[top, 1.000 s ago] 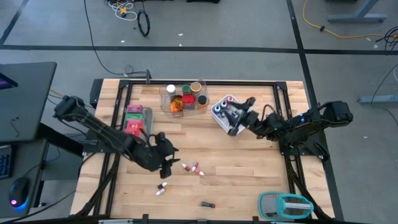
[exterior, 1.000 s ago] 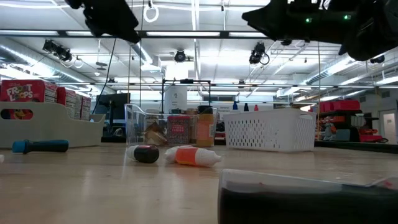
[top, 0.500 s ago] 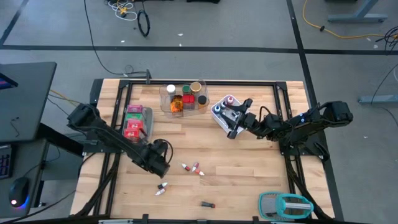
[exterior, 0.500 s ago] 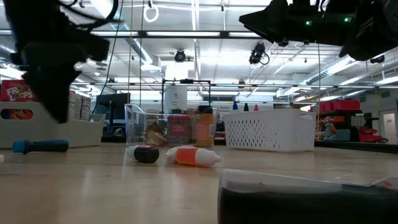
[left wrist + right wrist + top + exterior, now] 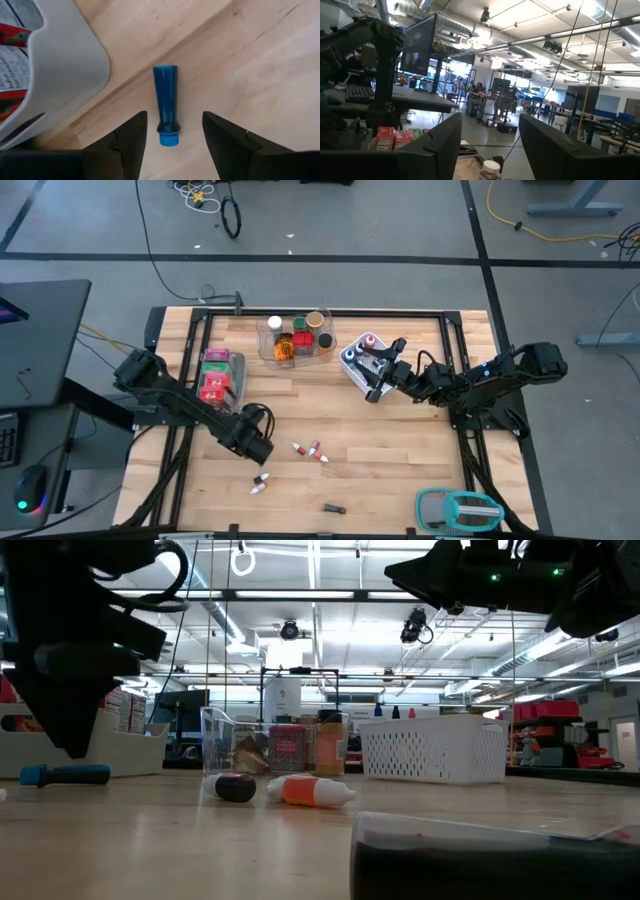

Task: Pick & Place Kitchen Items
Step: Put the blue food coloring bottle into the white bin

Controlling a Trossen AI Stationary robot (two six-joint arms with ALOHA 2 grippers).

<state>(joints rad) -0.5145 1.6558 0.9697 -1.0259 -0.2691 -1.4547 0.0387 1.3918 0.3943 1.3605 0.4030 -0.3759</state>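
A: Where is the left tool (image 5: 262,450)?
B: Low in the left-centre of the high view, over the table (image 5: 400,450). Its wrist view looks down between two parted fingers (image 5: 127,142) at a blue bottle (image 5: 165,111) lying on its side on the wood. The fingers are spread either side of the bottle's cap end and do not touch it, so the tool is open and holds nothing.

A: What sits near that bottle?
B: The grey bin (image 5: 65,65), just beside it, with red boxes (image 5: 212,383) inside. In the low view the bottle (image 5: 65,775) lies at the left edge, in front of the bin.

A: And the right tool (image 5: 380,370)?
B: Right of centre in the high view, up over the white basket (image 5: 352,372). Its fingers (image 5: 437,145) stand apart with nothing between them.

A: The other items?
B: Jars (image 5: 300,335) stand in the clear tray (image 5: 268,352) at the top centre. Three small vials (image 5: 308,449) lie close together mid-table, two more lower left of them, and a dark one (image 5: 335,508) near the bottom edge. A teal gadget (image 5: 458,510) lies at the lower right corner.
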